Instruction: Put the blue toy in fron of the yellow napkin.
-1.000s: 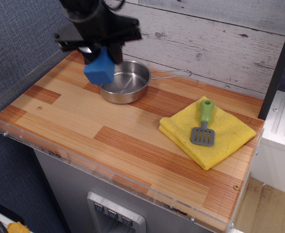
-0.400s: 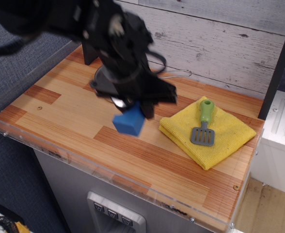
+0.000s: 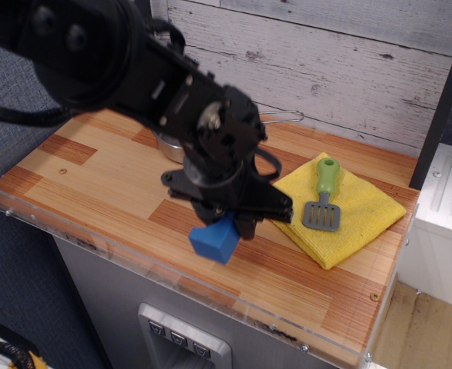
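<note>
My gripper (image 3: 227,225) is shut on the blue toy (image 3: 215,241), a matte blue block, and holds it low over the wooden counter, near the front edge. The yellow napkin (image 3: 360,211) lies folded to the right of it, partly hidden by my arm at its left corner. The block sits just left of and in front of the napkin's left corner. I cannot tell whether the block touches the counter.
A green-handled grey spatula (image 3: 324,197) lies on the napkin. The steel pan (image 3: 281,118) at the back is mostly hidden behind my arm; only its wire handle and a small part of its body show. A clear acrylic rim (image 3: 118,246) runs along the counter's front edge.
My arm has carried the blue toy from above the pan forward and to the right, then lower, to a spot near the front edge beside the napkin.
</note>
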